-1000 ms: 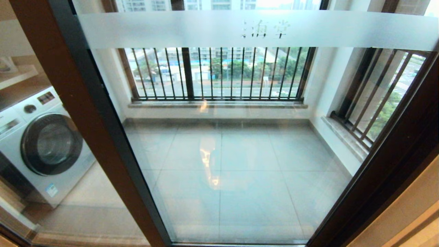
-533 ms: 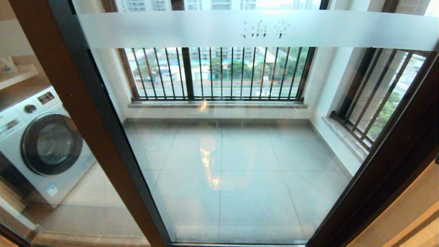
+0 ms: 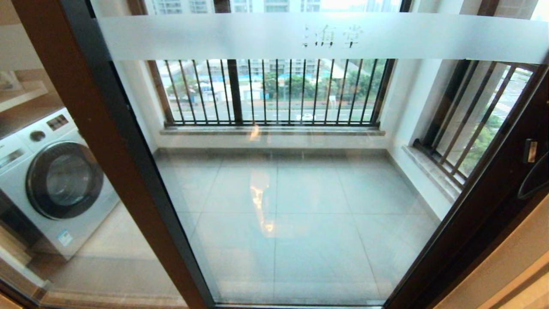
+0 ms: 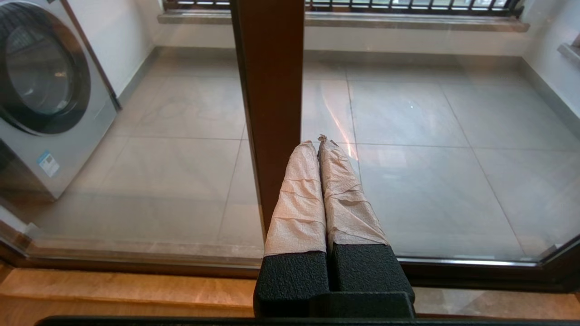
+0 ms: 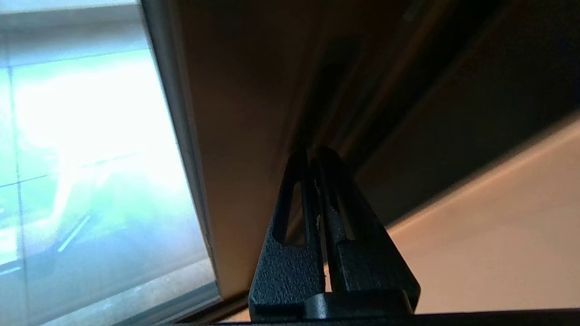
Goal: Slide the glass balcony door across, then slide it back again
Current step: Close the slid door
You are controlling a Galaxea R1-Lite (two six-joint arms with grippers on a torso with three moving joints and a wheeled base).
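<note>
The glass balcony door point(image 3: 300, 193) fills the head view, with a frosted band point(image 3: 257, 36) bearing characters near the top. Its brown left stile point(image 3: 85, 128) and dark right stile point(image 3: 493, 206) frame the pane. My left gripper point(image 4: 316, 141) is shut and holds nothing. Its tape-wrapped fingers point at the brown stile point(image 4: 267, 90) and the glass point(image 4: 430, 158) beside it. My right gripper point(image 5: 313, 151) is shut and empty, with its tips close to the dark stile point(image 5: 253, 113) below a dark recess point(image 5: 335, 77). Part of the right arm point(image 3: 532, 171) shows at the right edge.
A white washing machine point(image 3: 55, 180) stands behind the plain glass panel on the left. Black barred railing windows point(image 3: 274, 92) close off the tiled balcony at the back and right. A wooden threshold point(image 4: 113, 290) runs below the door track. A beige wall point(image 3: 506, 266) lies to the right.
The right arm has come up into the head view at the right edge, beside the dark stile. The door stands where it was.
</note>
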